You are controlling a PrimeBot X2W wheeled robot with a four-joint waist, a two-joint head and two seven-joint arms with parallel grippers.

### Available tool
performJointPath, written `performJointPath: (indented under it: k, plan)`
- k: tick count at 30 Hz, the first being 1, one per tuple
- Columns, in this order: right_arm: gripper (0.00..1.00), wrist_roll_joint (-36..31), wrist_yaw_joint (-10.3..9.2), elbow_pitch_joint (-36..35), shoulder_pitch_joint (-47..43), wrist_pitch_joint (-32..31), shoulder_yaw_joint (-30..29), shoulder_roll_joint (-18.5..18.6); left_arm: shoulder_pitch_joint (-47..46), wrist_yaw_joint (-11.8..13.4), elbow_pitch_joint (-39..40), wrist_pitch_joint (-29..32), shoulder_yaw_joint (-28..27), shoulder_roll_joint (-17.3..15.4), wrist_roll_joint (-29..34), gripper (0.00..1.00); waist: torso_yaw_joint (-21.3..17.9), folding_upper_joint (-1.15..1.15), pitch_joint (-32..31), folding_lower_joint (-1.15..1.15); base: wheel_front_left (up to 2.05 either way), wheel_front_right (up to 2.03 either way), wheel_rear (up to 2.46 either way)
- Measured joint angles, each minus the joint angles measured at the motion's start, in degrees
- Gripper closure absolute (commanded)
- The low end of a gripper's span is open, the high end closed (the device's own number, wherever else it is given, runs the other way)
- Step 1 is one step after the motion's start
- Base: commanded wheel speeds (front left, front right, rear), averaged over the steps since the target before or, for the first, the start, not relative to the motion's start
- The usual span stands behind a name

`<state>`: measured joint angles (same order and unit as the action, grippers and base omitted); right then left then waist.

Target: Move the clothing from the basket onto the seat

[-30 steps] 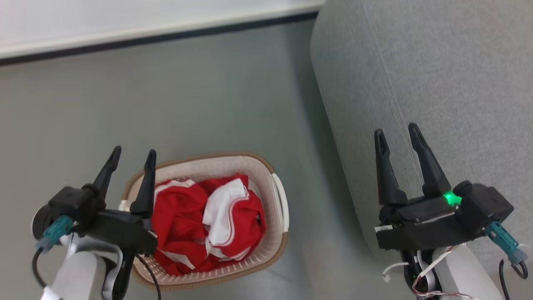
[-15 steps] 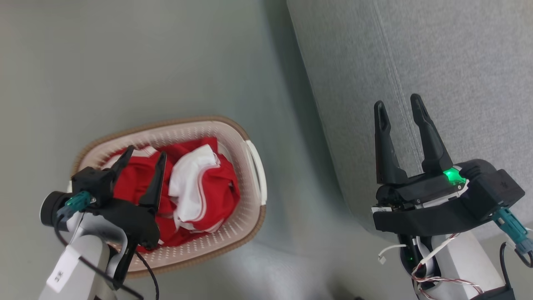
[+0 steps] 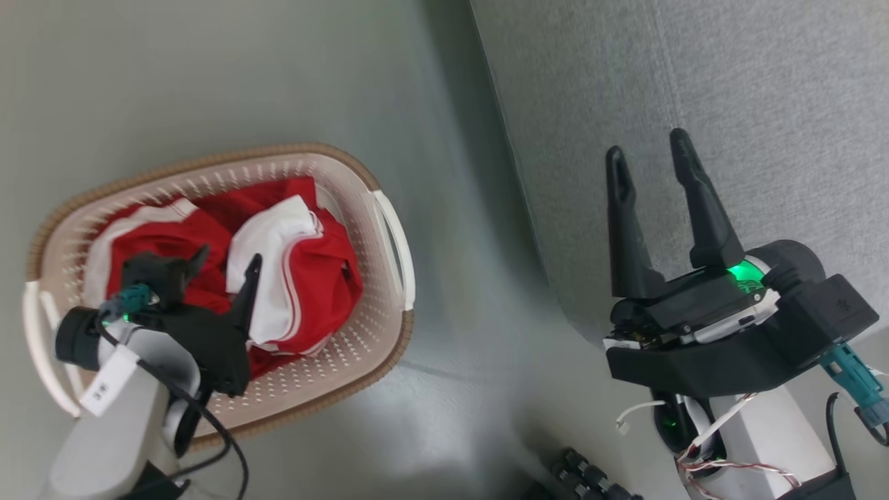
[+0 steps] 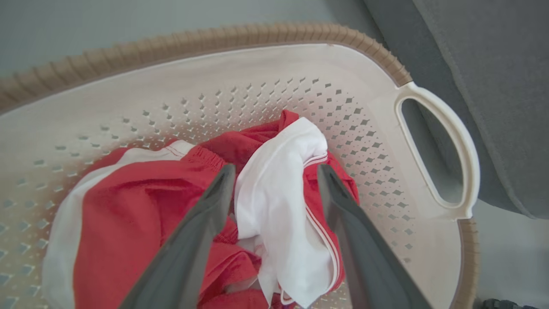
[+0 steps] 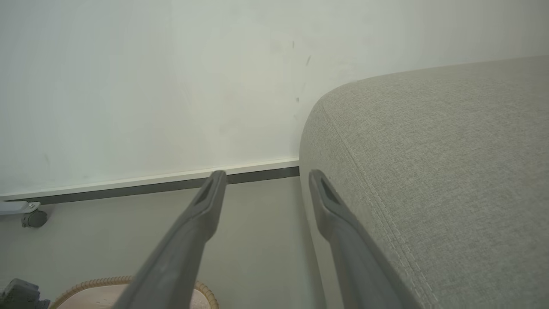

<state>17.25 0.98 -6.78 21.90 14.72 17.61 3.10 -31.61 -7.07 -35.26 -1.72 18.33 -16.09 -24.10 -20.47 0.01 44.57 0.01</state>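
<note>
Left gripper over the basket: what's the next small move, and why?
Probably lower the left gripper a little and close on the white fold of the clothing. Its jaws stand open on either side of that fold inside the basket. Nothing is held yet, and none of the clothing lies on the seat.

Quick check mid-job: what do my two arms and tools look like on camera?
The left tool and right tool are black, with two long tapered fingers, on pale forearms. Each carries a teal plug and a green light. The left forearm has a white label and black cable; the right shows loose white and twisted red-white wires.
</note>
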Motion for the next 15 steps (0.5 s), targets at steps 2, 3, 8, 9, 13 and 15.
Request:
performJointPath:
  k: [2, 3, 8, 9, 13, 15]
  plan:
    - [0.0, -0.01, 0.0, -0.41, 0.0, 0.0, 0.63, -0.04, -0.66, 0.0, -1.18, 0.69, 0.01, -0.45, -0.11, 0.0, -0.48, 0.0, 1.17, 0.0, 0.0, 0.0, 0.0]
    - [0.0, -0.04, 0.0, -0.62, 0.0, 0.0, 0.91, -0.07, -1.1, 0.0, -1.64, 0.92, 0.11, -0.53, -0.19, 0.0, -0.72, 0.0, 1.73, -0.01, 0.0, 0.0, 0.0]
    - [0.0, -0.16, -0.08, -1.14, 0.1, 0.0, 2.5, -0.12, -3.38, -0.05, -4.13, 2.82, 1.48, -0.48, -0.2, 0.0, -1.87, 0.0, 4.43, 0.0, 0.0, 0.0, 0.0]
    - [0.0, -0.11, -0.43, -1.3, 0.18, 0.0, 3.03, -0.12, -3.76, -0.07, -4.66, 3.31, 1.68, -0.48, -0.2, 0.0, -2.11, -0.01, 4.92, 0.0, 0.0, 0.0, 0.0]
    - [0.0, 0.73, -1.25, -1.78, 0.83, 0.0, 4.76, -0.16, -5.04, -0.07, -6.49, 4.77, 2.54, -0.47, -0.03, 0.0, -2.85, -0.01, 6.31, 0.0, 0.0, 0.0, 0.0]
    - [0.0, 0.98, -1.62, -1.96, 1.04, 0.0, 5.25, -0.23, -5.99, -0.08, -7.6, 5.42, 3.12, -0.46, 0.1, 0.0, -3.31, -0.01, 7.15, 0.0, 0.0, 0.0, 0.0]
